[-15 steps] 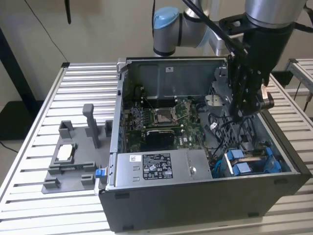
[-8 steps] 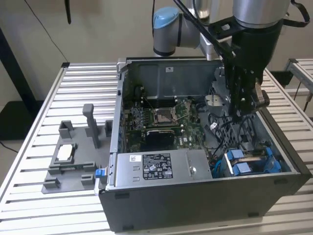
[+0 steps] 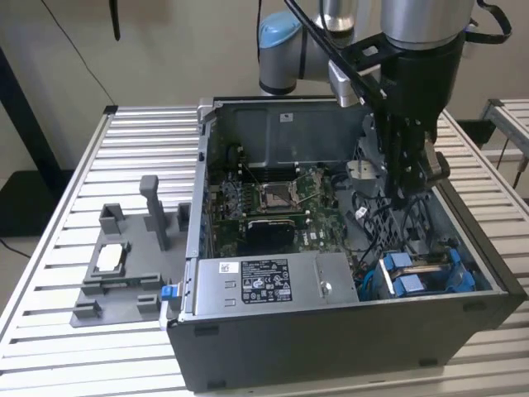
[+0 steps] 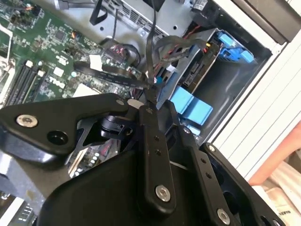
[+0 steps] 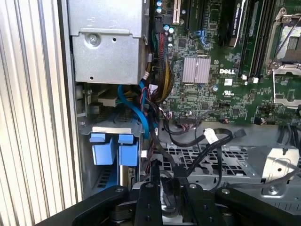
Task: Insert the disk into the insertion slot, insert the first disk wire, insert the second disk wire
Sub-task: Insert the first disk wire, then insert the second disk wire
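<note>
Black gripper (image 4: 153, 96) fills the foreground, its tips closed on a thin black wire (image 4: 151, 47) running upward. Just beyond, the disk (image 4: 196, 73) sits in the grey insertion slot (image 4: 223, 92), blue carrier tabs (image 4: 192, 107) sticking out. Green motherboard (image 4: 42, 61) behind, white slatted table (image 4: 263, 117) past the case.
</note>
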